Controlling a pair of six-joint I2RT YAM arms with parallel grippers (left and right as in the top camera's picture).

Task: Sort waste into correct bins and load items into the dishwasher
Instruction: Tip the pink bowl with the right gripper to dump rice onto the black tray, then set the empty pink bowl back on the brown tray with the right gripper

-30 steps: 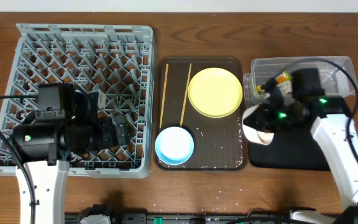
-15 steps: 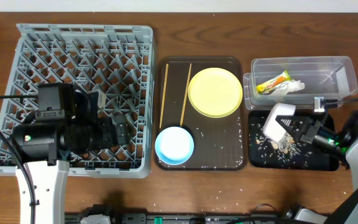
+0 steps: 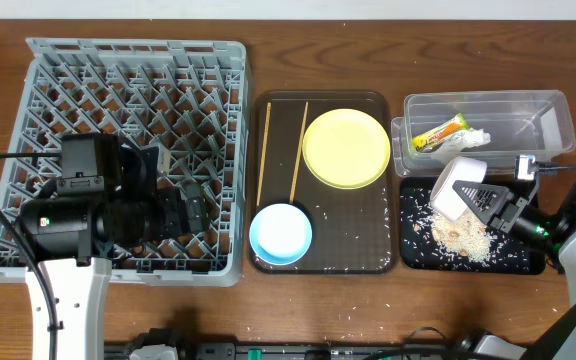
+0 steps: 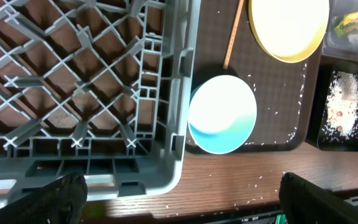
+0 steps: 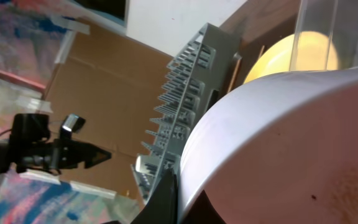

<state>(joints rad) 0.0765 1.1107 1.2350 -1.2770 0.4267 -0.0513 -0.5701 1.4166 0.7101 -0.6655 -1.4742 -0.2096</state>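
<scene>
My right gripper is shut on the rim of the white bowl and holds it tipped on its side over the flat black tray. A pile of whitish rice crumbs lies on that tray. The bowl fills the lower right part of the right wrist view. The clear tub holds the yellow-green wrapper and the white tissue. The yellow plate, the light blue bowl and two chopsticks lie on the brown tray. My left gripper is open over the grey dish rack's right side.
Loose rice crumbs are scattered on the brown tray and on the wooden table in front of it. The left arm's body covers the rack's front left part. A cable runs along the table's right side.
My right arm swung from the black tray's left edge to over the tray with the white bowl, tipped it, and rice spilled out into a growing pile. The left arm has not moved.
</scene>
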